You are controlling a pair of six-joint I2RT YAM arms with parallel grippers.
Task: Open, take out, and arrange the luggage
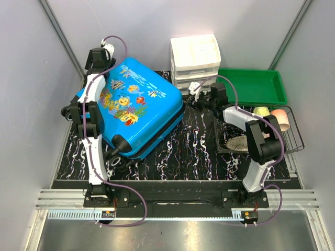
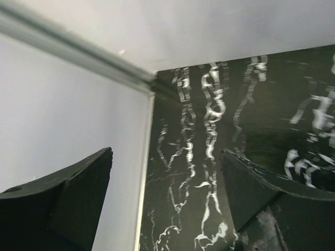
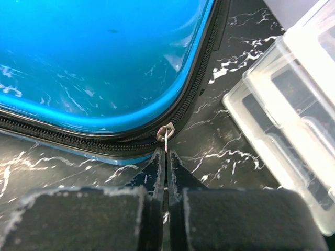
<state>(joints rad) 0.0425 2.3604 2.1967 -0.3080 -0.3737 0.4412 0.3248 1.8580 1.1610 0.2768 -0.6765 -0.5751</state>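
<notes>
The luggage is a bright blue hard-shell suitcase with a fish-and-flower print. It lies flat and closed on the black marbled mat, wheels toward the arms. In the right wrist view its blue shell and black zipper fill the upper left. My right gripper is at the suitcase's right corner, shut on the small metal zipper pull. My left gripper hovers by the case's far left corner, near the wall. It is open, with only mat between its fingers.
A white three-drawer organiser stands just behind and right of the suitcase, close to my right gripper. A green tray lies at the back right. A wire basket at the right holds cups. Grey walls enclose the mat.
</notes>
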